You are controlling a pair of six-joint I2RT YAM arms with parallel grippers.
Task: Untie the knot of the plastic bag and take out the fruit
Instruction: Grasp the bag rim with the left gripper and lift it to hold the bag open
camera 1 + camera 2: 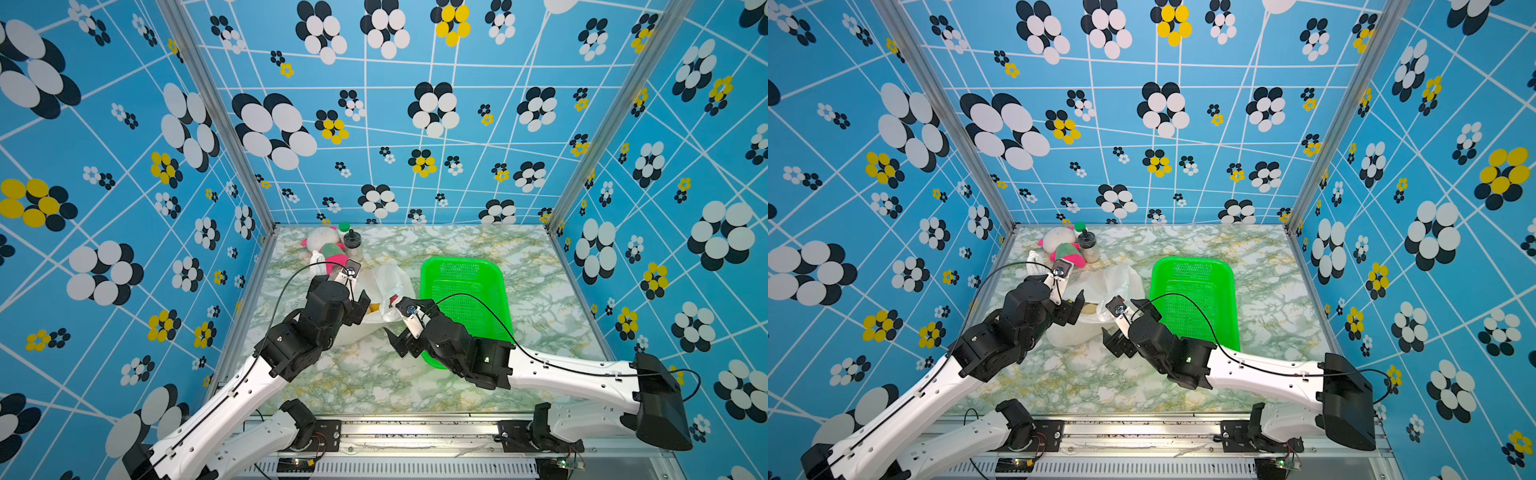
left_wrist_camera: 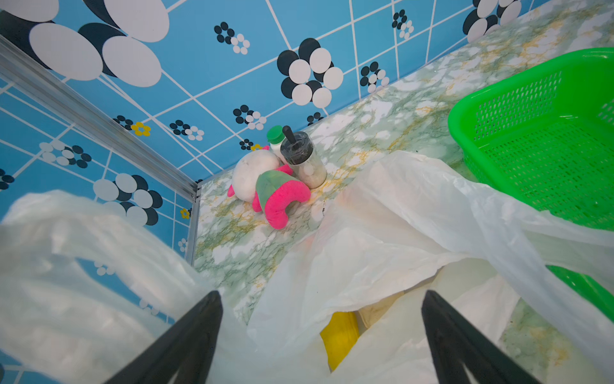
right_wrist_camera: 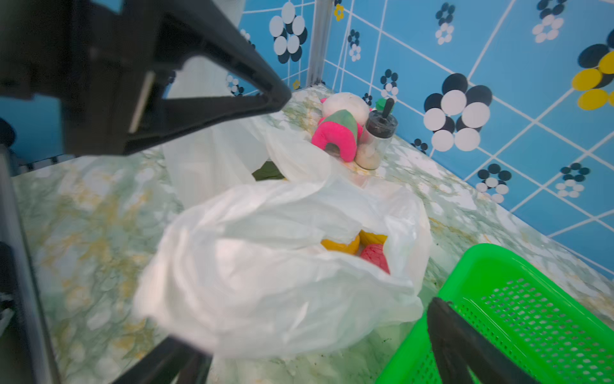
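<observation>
- The left gripper (image 2: pixel 322 294) is seen with its jaws set wide apart and nothing clamped. The open mouth of the plastic bag (image 2: pixel 382 216) lies between the fingers and just beyond them.
- In the left wrist view a yellow fruit (image 2: pixel 339 335) is exposed inside that mouth, with a pale cream piece (image 2: pixel 375 311) half covered by film beside it. A blurred, loose strip of the bag is draped close to one finger.
- The right gripper (image 3: pixel 304 319) is likewise spread open and nothing is gripped. The crumpled bag bulges up between its fingers.
- In the right wrist view two yellow-orange pieces (image 3: pixel 342 245) and a red piece (image 3: pixel 375 258) are shown in the bag's opening. The left gripper is caught there too, hanging above the bag's far side.
- In both top views the grippers are shown facing each other across the bag, and the mouth is largely hidden by them. Of the fruit, only slivers of yellow (image 1: pixel 374 307) and red are left visible.
- The bag is placed by the top views on the marble-patterned table (image 1: pixel 374 374), just beside the left rim of the green basket (image 1: pixel 465 262).
- Toward the far left corner a plush toy (image 1: pixel 328 249), a shaker jar (image 1: pixel 354 246) and a green-capped bottle (image 1: pixel 344 227) are huddled together, near the bag's far edge.
</observation>
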